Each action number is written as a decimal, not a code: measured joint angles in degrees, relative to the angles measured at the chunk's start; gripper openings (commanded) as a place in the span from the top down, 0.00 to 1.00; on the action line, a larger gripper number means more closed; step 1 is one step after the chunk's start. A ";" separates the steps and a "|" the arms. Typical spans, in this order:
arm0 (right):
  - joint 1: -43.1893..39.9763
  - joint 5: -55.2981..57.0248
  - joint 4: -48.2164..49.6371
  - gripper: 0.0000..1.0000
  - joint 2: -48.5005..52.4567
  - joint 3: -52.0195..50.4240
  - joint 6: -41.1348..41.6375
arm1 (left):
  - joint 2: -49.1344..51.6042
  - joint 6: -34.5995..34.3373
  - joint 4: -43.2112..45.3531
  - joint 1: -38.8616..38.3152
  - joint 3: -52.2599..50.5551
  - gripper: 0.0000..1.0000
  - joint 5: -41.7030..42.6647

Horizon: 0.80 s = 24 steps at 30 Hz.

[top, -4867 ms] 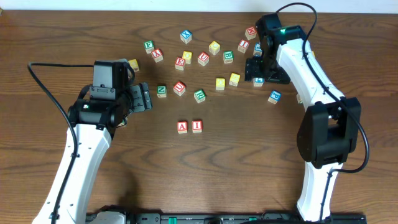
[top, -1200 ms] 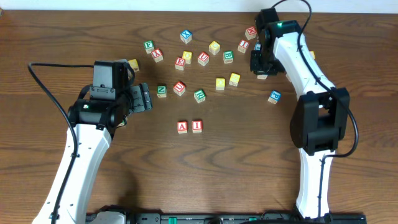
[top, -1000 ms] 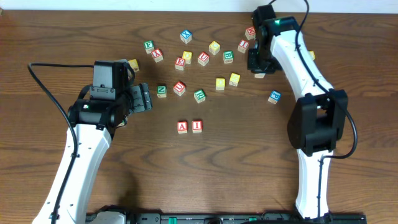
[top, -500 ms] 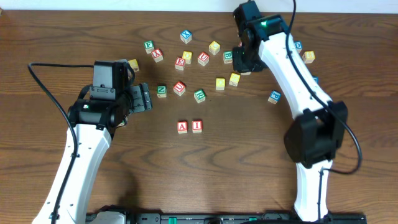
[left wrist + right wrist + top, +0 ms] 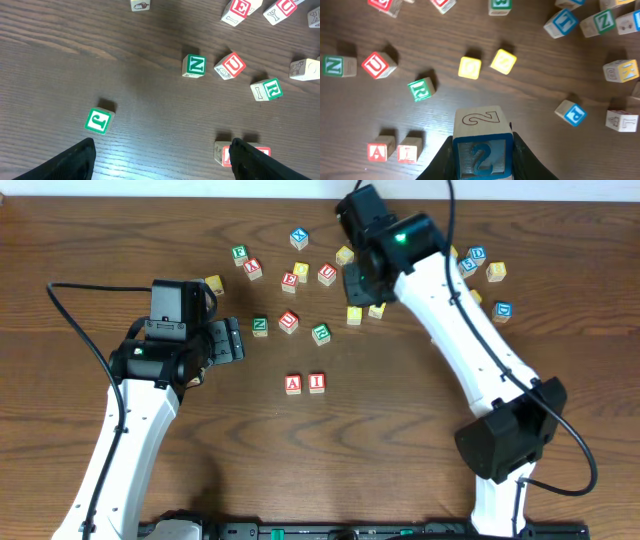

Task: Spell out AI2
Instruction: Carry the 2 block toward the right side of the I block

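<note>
Right wrist view shows the right claw (image 5: 482, 165) clamped on the block with the blue 2 (image 5: 482, 145), held off the table (image 5: 530, 100) over the scattered blocks. The red A block (image 5: 376, 151) and red I block (image 5: 408, 153) sit just beside each other on the wood, apart from the rest. The left claw (image 5: 232, 340) hangs with its fingers spread wide, holding nothing, near a green N block (image 5: 260, 326).

A-cube (image 5: 292, 384) beside I-cube (image 5: 317, 383); 2-cube (image 5: 482, 145) in right pincer (image 5: 483, 161)

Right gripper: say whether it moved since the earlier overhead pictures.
Yes. The right gripper has swung left, closer to the A cube, carrying the 2 cube.
</note>
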 measured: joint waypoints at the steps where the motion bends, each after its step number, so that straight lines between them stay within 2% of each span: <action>1: 0.55 0.13 0.17 0.99 0.00 -0.50 0.26 | 0.00 0.00 0.00 0.00 0.00 0.16 0.00; 8: 2.80 0.55 2.51 0.99 -0.48 -5.40 1.16 | 0.00 0.00 0.00 0.00 0.00 0.16 0.00; 12: 3.06 0.59 7.58 0.99 -4.26 -13.84 2.10 | 0.00 0.00 -0.07 0.00 0.00 0.16 0.00; 20: 3.82 0.33 16.20 0.99 -18.53 -32.04 5.20 | 0.00 0.00 -0.02 0.00 0.00 0.16 0.00; 24: 4.98 0.33 18.64 0.99 -20.61 -37.59 7.32 | 0.02 0.00 -0.02 0.00 0.00 0.16 0.00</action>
